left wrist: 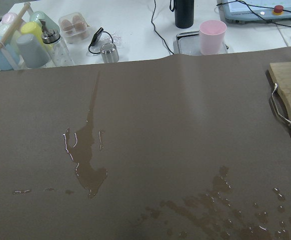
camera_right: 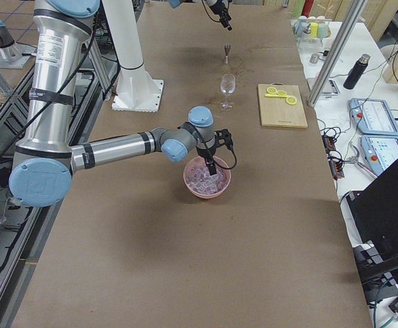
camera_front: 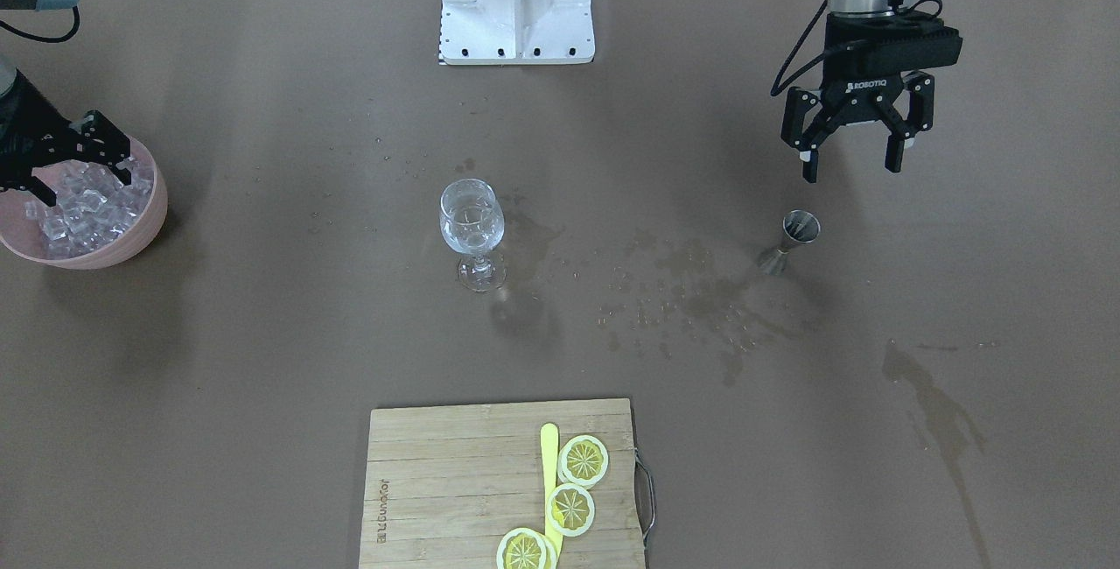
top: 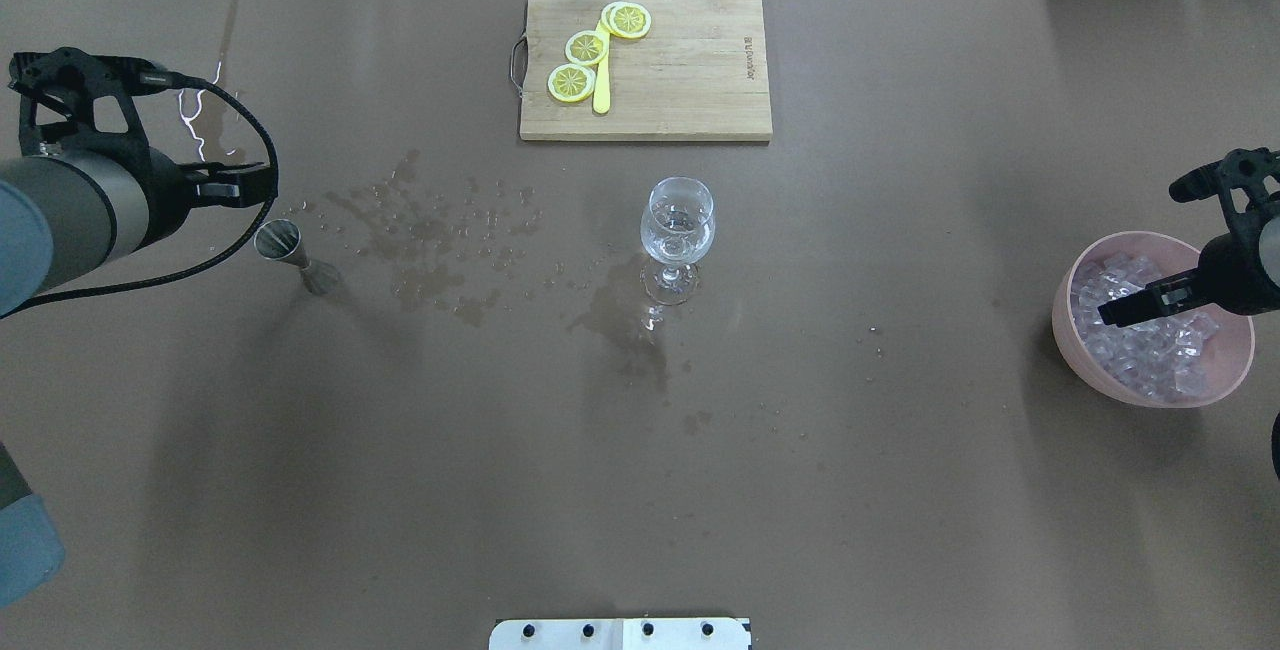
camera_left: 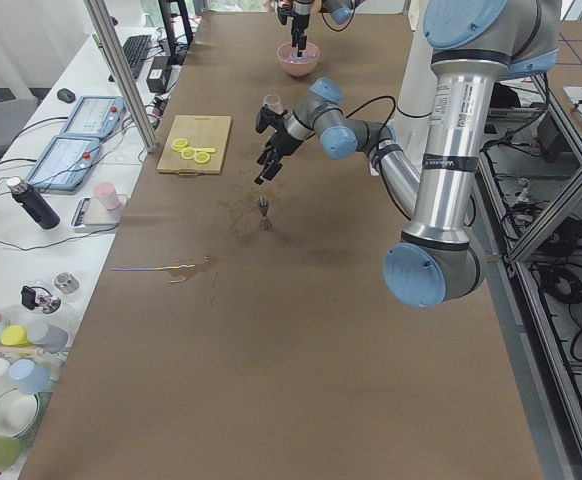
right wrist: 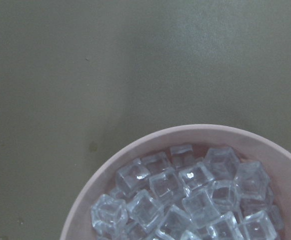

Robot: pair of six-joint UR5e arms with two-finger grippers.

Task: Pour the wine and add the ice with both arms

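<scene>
A clear wine glass (camera_front: 472, 223) stands mid-table with a small pool of clear wine in it; it also shows in the overhead view (top: 678, 225). A small steel jigger (camera_front: 792, 241) stands upright. My left gripper (camera_front: 851, 168) hangs open and empty just above and behind the jigger (top: 290, 250). A pink bowl (camera_front: 156, 210) holds a heap of clear ice cubes (camera_front: 87, 210). My right gripper (camera_front: 79, 179) is open, fingers spread just above the ice (right wrist: 185, 195). No cube sits between them.
A wooden cutting board (camera_front: 437, 481) with three lemon slices (camera_front: 584, 460) and a yellow knife lies at the operators' edge. Wet stains and droplets (camera_front: 691, 298) lie between glass and jigger; a puddle (camera_front: 936, 411) lies farther out. The white pedestal (camera_front: 516, 0) stands at the robot's side.
</scene>
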